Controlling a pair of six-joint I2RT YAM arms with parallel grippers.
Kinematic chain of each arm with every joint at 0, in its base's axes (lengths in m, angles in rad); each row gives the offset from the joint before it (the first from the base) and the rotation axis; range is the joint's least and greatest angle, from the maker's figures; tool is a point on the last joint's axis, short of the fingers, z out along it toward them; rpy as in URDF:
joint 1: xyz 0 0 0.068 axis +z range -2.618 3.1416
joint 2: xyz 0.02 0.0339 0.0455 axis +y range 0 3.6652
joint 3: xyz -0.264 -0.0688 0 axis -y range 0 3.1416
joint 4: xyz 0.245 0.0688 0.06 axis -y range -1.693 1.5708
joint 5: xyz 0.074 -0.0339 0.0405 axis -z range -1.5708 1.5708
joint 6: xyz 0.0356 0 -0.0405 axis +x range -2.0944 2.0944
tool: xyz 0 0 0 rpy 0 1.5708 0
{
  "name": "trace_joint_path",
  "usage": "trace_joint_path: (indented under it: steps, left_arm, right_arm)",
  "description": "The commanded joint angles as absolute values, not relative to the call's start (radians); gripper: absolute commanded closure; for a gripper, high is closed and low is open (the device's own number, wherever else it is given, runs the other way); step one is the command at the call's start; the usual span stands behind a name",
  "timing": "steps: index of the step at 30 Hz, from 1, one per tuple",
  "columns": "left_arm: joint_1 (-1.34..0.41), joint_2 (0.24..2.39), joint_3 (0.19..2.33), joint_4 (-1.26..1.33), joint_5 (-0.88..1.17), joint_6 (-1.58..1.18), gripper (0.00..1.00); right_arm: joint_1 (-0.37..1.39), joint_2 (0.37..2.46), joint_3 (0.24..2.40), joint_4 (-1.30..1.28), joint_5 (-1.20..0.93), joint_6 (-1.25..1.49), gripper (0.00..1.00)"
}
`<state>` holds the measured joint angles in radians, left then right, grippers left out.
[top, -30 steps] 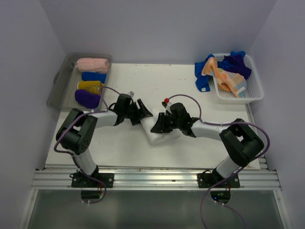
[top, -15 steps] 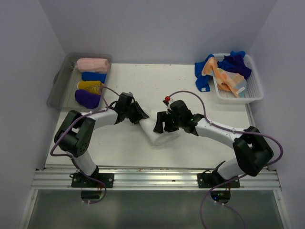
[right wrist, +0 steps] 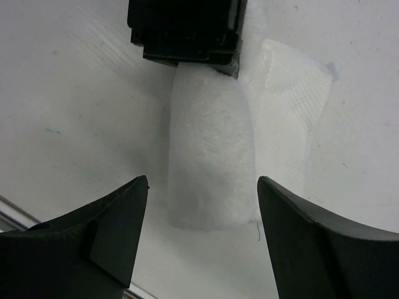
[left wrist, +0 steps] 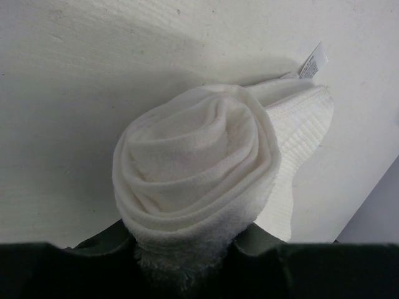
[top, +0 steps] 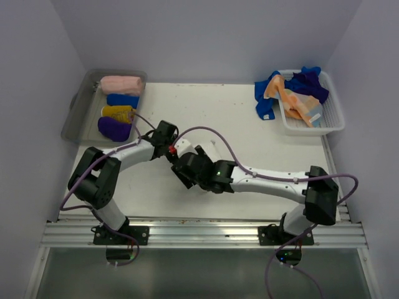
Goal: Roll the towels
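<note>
A robotics lab cell: plain pale walls [top: 206, 37] box in a white table [top: 230, 112] edged by an aluminium rail [top: 199, 232]

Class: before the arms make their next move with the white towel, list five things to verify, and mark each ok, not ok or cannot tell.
1. Hold: left gripper shut on one end of the towel: ok.
2. Readiness: right gripper open, its fingers still in the air above the towel's other end, not touching it: ok.
3. Rolling finished: not ok, a flap lies flat beside the rolled part.
4. Room in the tray: ok, bare floor shows left of its four rolls.
5. Firmness of the left grip: cannot tell.
</note>
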<state>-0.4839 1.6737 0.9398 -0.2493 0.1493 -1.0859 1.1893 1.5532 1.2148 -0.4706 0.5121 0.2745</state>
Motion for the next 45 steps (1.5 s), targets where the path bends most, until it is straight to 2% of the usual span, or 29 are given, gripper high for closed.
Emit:
trace_joint_path:
  steps: [1,11,16,19,20,21,22,24,25,26,29,30,31,32,33,36,45]
  left_arm:
    - [-0.502,1.692,0.965,-0.313,0.127,-1.097,1.00]
    - [-0.502,1.694,0.974,-0.330,0.126,-1.094,1.00]
    - [-0.502,1.690,0.973,-0.331,0.129,-1.091,1.00]
    - [-0.502,1.689,0.973,-0.331,0.133,-1.089,1.00]
    - [-0.502,1.689,0.974,-0.331,0.133,-1.088,1.00]
    - [-0.502,1.689,0.976,-0.331,0.133,-1.088,1.00]
    - [-0.502,1.687,0.976,-0.331,0.133,-1.088,1.00]
    - [-0.500,1.684,0.980,-0.333,0.135,-1.083,0.99]
    - [-0.500,1.681,0.982,-0.330,0.135,-1.078,0.96]
    - [-0.499,1.678,0.986,-0.331,0.133,-1.075,0.91]
    - [-0.492,1.663,0.994,-0.330,0.129,-1.065,0.64]
    - [-0.489,1.649,0.996,-0.328,0.127,-1.057,0.46]
    - [-0.485,1.641,0.996,-0.327,0.127,-1.055,0.35]
    - [-0.477,1.631,0.997,-0.318,0.126,-1.049,0.18]
    - [-0.474,1.612,0.994,-0.314,0.127,-1.046,0.13]
    - [-0.463,1.585,0.994,-0.298,0.124,-1.034,0.05]
    - [-0.462,1.589,0.950,-0.221,0.179,-1.022,0.04]
  right_arm:
    - [1.256,1.659,1.262,-0.538,0.718,0.183,0.25]
    - [1.296,1.837,1.244,-0.489,0.827,0.163,0.25]
    - [1.295,1.891,1.241,-0.477,0.883,0.186,0.31]
    - [1.289,1.911,1.247,-0.471,0.902,0.198,0.47]
    - [1.287,1.911,1.247,-0.466,0.899,0.202,0.61]
    - [1.284,1.905,1.247,-0.462,0.893,0.204,0.68]
    - [1.281,1.896,1.241,-0.459,0.884,0.216,0.83]
    - [1.267,1.870,1.229,-0.437,0.833,0.233,0.93]
    - [1.258,1.832,1.209,-0.431,0.815,0.253,0.99]
    - [1.237,1.813,1.200,-0.425,0.766,0.267,1.00]
    - [1.195,1.726,1.146,-0.391,0.663,0.317,1.00]
    - [1.159,1.706,1.128,-0.362,0.578,0.331,1.00]
    - [1.140,1.662,1.091,-0.347,0.536,0.359,1.00]
    - [1.103,1.642,1.071,-0.333,0.455,0.374,1.00]
    - [1.085,1.623,1.052,-0.301,0.413,0.403,1.00]
    - [1.016,1.566,0.993,-0.246,0.268,0.445,1.00]
    - [0.864,1.508,0.851,-0.071,-0.035,0.610,1.00]
